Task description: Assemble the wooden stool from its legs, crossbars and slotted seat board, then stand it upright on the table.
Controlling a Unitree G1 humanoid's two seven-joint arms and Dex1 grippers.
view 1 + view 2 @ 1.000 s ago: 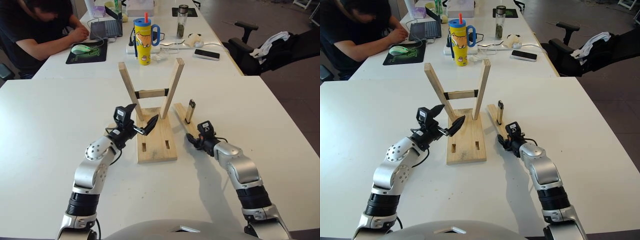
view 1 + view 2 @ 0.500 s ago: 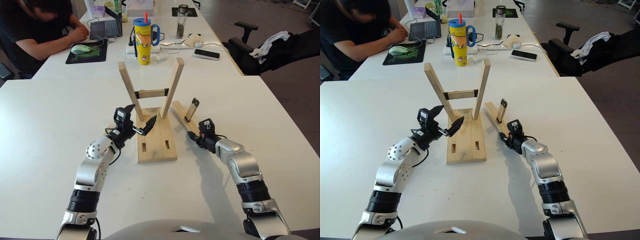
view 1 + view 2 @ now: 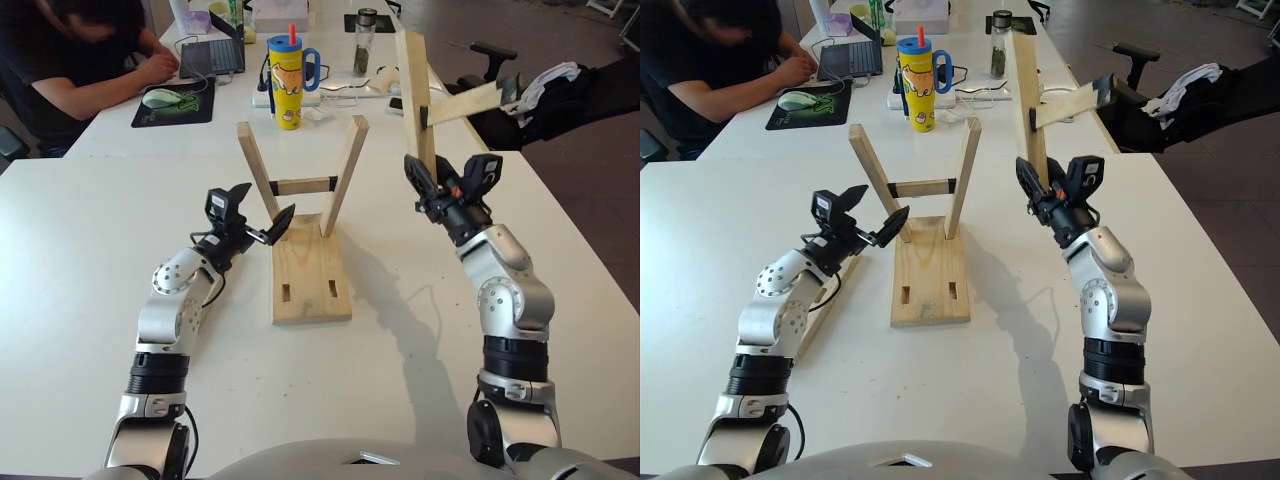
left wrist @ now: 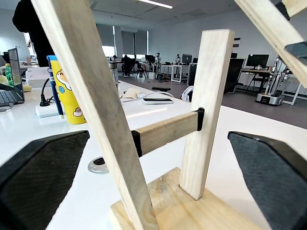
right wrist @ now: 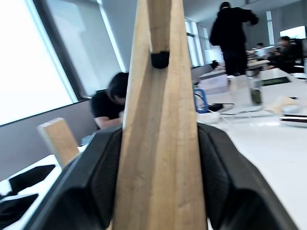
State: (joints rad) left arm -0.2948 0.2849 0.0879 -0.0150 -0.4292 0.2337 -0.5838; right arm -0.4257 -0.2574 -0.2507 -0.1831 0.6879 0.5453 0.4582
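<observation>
White table (image 3: 90, 250) carries the slotted seat board (image 3: 312, 285) lying flat, and a leg pair (image 3: 345, 175) joined by a crossbar (image 3: 305, 186) stands on the end nearest the left gripper (image 3: 268, 199). That gripper hovers wide open with nothing in its grasp, one leg between its spread fingers and clear of both pads. Across the frame from it, the right gripper (image 3: 432, 185) sits high above the table, clamped on the lower end of a second leg (image 3: 413, 90) that rises from its fingers, with a second crossbar (image 3: 462, 103) jutting sideways.

- A pale wooden slotted seat board (image 3: 310, 275) is laid flat, with two splayed legs (image 3: 347, 170) and a crossbar (image 3: 304, 186) planted upright at its far end.
- A second leg-and-crossbar frame (image 3: 414, 85) is held aloft, near-vertical, by the right gripper (image 3: 432, 180).
</observation>
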